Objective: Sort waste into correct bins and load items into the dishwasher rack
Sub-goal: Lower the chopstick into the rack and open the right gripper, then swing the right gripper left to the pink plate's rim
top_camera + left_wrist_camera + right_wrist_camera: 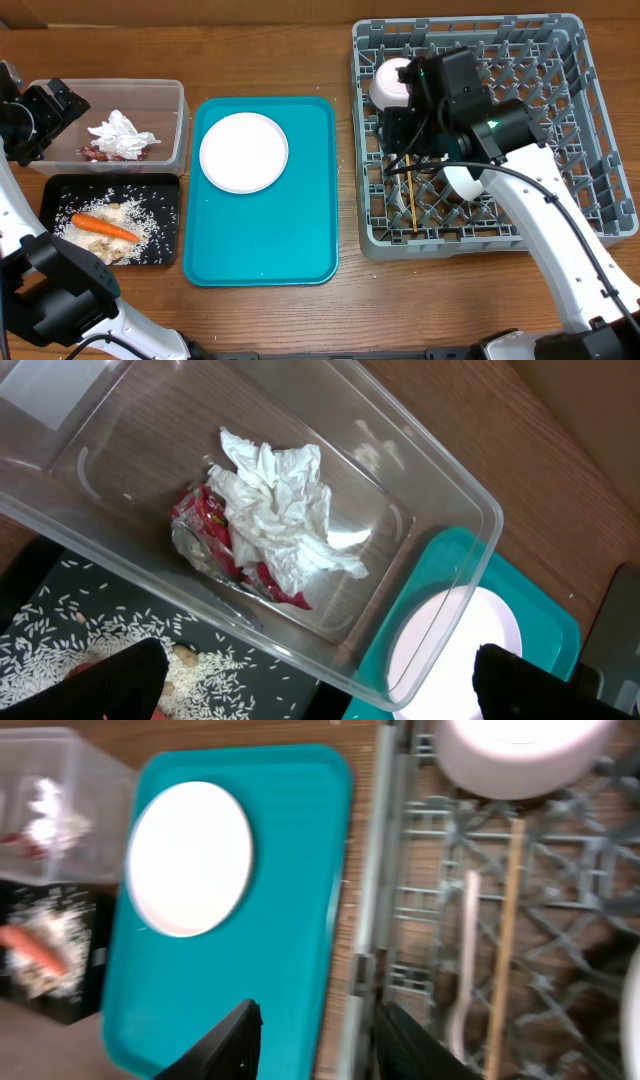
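Grey plastic dishwasher rack (560, 120) at right of wooden counter (270, 50). Inside, near left wall, white plastic fork (465, 960) and wooden chopstick (505, 940) lying side by side on lattice floor. Pale pink round dish (520, 750) just past their far ends; white vessel (462, 183) partly hidden under right arm, cup or bowl not clear. Right pincer (315, 1042) above rack's left wall, fingers partway apart, nothing between them. Teal serving tray (265, 240) mid-counter, just beside rack, carrying large white plate (243, 152) in far left corner. Clear tub (445, 460) at far left, holding crumpled white napkin (280, 510) on top of red snack wrapper (215, 530). Black tray (45, 200) directly in front of tub, with orange carrot (105, 227), scattered rice grains (150, 215) and beige scraps (115, 250). Left pincer (320, 690) hanging by tub's left end, spread wide, empty.
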Robot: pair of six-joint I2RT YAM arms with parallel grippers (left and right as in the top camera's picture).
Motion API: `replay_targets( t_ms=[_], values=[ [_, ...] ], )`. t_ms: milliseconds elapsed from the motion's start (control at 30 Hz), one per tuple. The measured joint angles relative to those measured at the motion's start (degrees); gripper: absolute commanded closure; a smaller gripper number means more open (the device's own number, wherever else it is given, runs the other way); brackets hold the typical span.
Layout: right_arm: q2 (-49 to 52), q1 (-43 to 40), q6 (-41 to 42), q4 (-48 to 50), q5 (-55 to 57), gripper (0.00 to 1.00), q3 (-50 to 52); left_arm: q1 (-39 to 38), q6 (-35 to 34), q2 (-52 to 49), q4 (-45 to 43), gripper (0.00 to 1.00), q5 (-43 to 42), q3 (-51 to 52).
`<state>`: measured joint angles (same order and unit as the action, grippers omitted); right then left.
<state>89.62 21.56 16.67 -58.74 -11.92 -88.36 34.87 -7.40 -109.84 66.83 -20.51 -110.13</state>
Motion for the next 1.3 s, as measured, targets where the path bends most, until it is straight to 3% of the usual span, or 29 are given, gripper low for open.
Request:
replay_targets(
  t_ms=[267, 533, 867, 1300],
  values=[
    [2.25, 10.73, 3.96, 5.01, 2.34, 0.61, -0.13, 0.0, 0.0, 0.0, 0.0, 0.0, 0.0, 0.0],
    [13.55, 19.85, 8.35, 15.72, 10.73, 0.6, -0.39, 0.0, 0.0, 0.0, 0.0, 0.0, 0.0, 0.0],
    [27.08, 22.03, 9.33, 26.77, 15.65, 0.61, -0.42, 0.0, 0.0, 0.0, 0.0, 0.0, 0.0, 0.0],
    [32.65, 22.05, 9.66, 33.29, 16.87, 0.61, -0.42, 0.0, 0.0, 0.0, 0.0, 0.0, 0.0, 0.0]
  ],
)
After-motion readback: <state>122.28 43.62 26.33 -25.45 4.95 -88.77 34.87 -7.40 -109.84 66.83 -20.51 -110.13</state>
